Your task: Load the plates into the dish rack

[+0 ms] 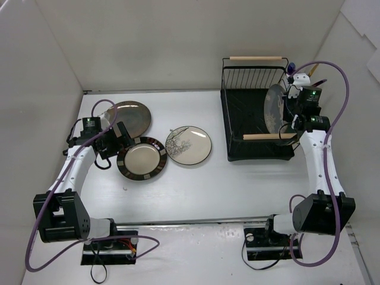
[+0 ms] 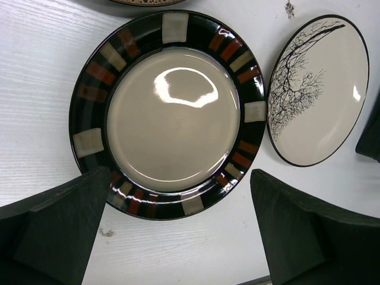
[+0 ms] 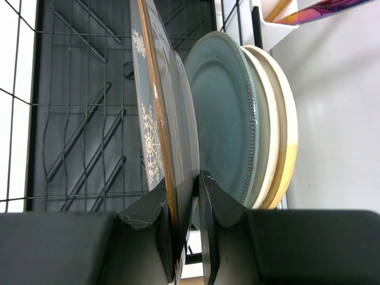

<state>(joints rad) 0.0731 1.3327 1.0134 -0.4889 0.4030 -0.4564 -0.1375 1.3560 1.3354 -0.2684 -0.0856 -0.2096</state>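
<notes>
On the tabletop we find, at left, rear plate just behind middle plate, third plate just right of it, dish rack at right, upright plates in its right side.

Your left arm: white shell links, black joint housings, a bulky black shoulder block. Your right arm: the same build. Behind each hand sits a black wrist unit with a small green light. One purple lead per arm, left cable and right cable, each looping wide of the links. Your left hand: two matte black wedge fingers. Your right hand: black fingers, edges scuffed pale. Left base: black plate, red-orange wiring.
</notes>
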